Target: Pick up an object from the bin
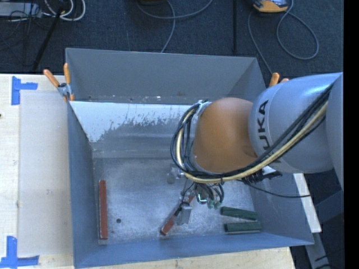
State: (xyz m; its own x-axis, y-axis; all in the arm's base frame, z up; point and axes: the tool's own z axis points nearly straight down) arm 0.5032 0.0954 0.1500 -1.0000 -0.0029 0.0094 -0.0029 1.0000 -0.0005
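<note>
The grey metal bin [84,167] takes up most of the camera view, its sloped walls running down to a flat, scuffed floor. The robot arm [303,128] reaches in from the right, a thick grey body that ends in a rounded orange cover [221,133] hanging over the middle of the bin, with a bundle of black and yellow cables [182,144] looped around the cover's left and lower side. On the floor, the biggest loose thing is a long reddish-brown bar [102,209] lying lengthwise along the left wall, well apart from everything else. Near the right front corner lie two dark green bars [240,219], one just behind the other, roughly side by side and close together. The gripper [184,210] points down and to the left from under the orange cover, low over the front middle of the floor; whether it is open or closed cannot be made out. Right at its tip lies a short reddish-brown stick [167,227], slanted, its upper end touching or just beside the gripper, and it is not clear that the stick is gripped. A small dark speck [119,221] sits on the floor between the long bar and the stick.
</note>
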